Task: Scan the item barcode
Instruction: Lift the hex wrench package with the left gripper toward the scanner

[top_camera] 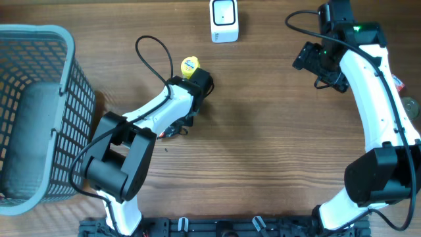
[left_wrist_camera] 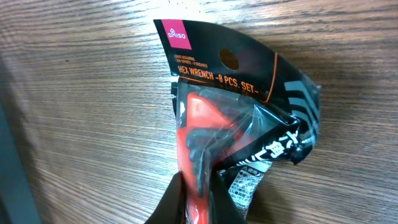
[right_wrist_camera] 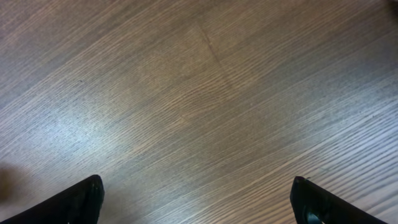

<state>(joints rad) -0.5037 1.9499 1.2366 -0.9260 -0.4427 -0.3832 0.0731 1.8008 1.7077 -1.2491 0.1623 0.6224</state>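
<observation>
I am pinching the hex wrench pack point(left_wrist_camera: 236, 93) tight between my left fingers point(left_wrist_camera: 166, 208) where it is lying on the surface point(top_camera: 263, 151), short of the white scanner point(top_camera: 223, 20), ready for carrying its barcode there; my right fingers point(right_wrist_camera: 87, 199) are hanging wide open, holding nothing

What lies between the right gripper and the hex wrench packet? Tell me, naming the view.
Nothing: the overhead view shows bare wooden table from the right gripper across to the left gripper, which is shut on the hex wrench packet.
</observation>
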